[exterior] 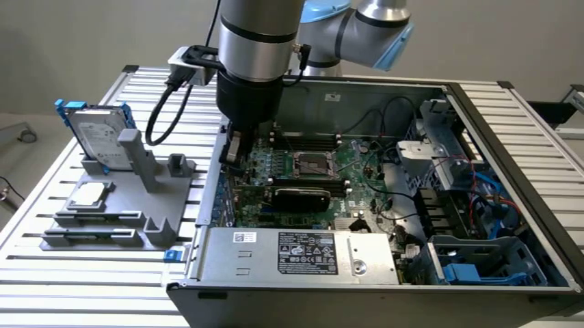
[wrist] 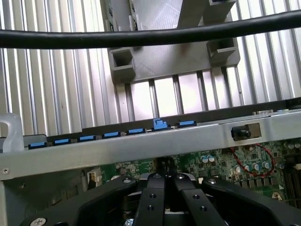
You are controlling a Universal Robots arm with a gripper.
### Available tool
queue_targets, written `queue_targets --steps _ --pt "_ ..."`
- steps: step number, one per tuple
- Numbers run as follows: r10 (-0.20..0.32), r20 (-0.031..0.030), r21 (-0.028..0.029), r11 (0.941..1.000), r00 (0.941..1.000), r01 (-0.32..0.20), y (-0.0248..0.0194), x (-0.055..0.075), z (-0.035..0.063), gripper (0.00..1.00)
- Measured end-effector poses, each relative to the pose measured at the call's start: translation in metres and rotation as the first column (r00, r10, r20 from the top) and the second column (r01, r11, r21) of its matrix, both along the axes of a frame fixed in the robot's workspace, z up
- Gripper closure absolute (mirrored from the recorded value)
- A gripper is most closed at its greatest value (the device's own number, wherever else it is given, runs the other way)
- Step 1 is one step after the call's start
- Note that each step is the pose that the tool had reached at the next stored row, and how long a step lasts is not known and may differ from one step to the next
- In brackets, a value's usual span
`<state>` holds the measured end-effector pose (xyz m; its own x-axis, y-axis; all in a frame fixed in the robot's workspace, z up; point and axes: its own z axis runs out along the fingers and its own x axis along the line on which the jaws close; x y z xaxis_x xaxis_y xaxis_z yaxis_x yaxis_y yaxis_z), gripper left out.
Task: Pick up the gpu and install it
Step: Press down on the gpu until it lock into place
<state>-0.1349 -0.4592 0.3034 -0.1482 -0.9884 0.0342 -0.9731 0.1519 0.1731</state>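
The gpu (exterior: pixel 299 198) lies inside the open computer case (exterior: pixel 511 171), low on the green motherboard (exterior: pixel 360 184). Its black rounded cover faces the front and its board stands on edge. My gripper (exterior: pixel 234 158) hangs from the arm just inside the case wall on the exterior view's left, above and apart from the gpu's near end. In the wrist view my gripper (wrist: pixel 165 178) sits over the motherboard (wrist: pixel 244 157) with its black fingers (wrist: pixel 151 193) pressed together. I see nothing between them.
A grey fixture (exterior: pixel 137 205) on the slatted table holds a silver hard drive with a blue frame (exterior: pixel 98 137) and a small square chip (exterior: pixel 89 195). The power supply (exterior: pixel 301 253) fills the left half of the case front. The case's metal wall (wrist: pixel 141 148) and a black cable (wrist: pixel 150 35) cross the wrist view.
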Motion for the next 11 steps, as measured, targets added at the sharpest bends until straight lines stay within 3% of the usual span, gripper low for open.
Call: queue_targets --steps 11 --pt "-0.009 -0.0023 -0.0003 1.0000 1.0000 0.009 0.0000 -0.0010 -0.0047 0.89"
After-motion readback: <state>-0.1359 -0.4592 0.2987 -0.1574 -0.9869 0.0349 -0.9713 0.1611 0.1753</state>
